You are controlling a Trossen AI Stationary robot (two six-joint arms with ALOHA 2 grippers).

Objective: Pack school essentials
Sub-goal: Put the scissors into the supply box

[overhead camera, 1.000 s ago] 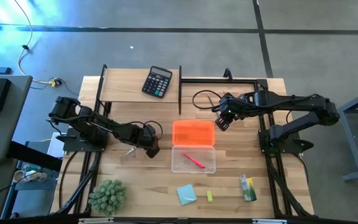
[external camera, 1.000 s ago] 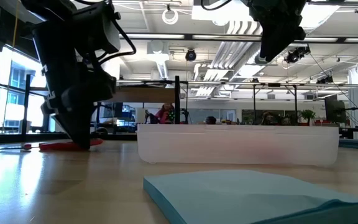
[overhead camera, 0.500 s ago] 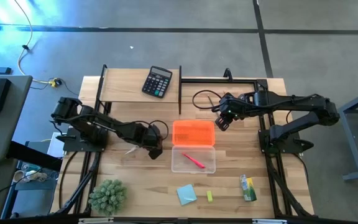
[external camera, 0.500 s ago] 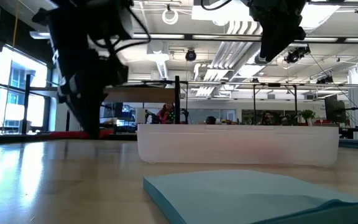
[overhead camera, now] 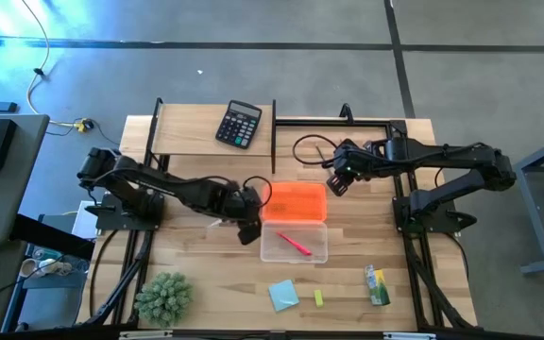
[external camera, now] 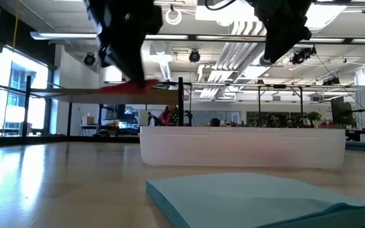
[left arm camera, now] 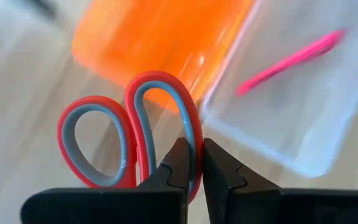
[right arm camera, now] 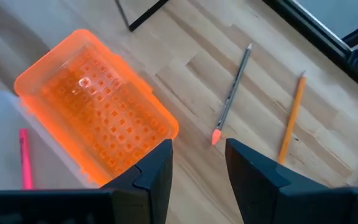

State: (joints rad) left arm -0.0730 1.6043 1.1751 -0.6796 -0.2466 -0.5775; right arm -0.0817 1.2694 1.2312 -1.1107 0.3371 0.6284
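Left gripper (left arm camera: 191, 163), fingers clamped on the scissors (left arm camera: 129, 134) by one handle loop, carries them mid-frame beside the clear box (overhead camera: 294, 243), ready to drop in. Right gripper (right arm camera: 197, 163), fingers apart, hovers over two pencils (right arm camera: 232, 93).

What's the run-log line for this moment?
left gripper: shut on red-handled scissors, lifted beside clear box | right gripper: open, above two pencils | pink pen: in box

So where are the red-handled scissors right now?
The red-handled scissors are pinched in the left hand, lifted off the table in the high view, just left of the orange lid and the clear plastic box.
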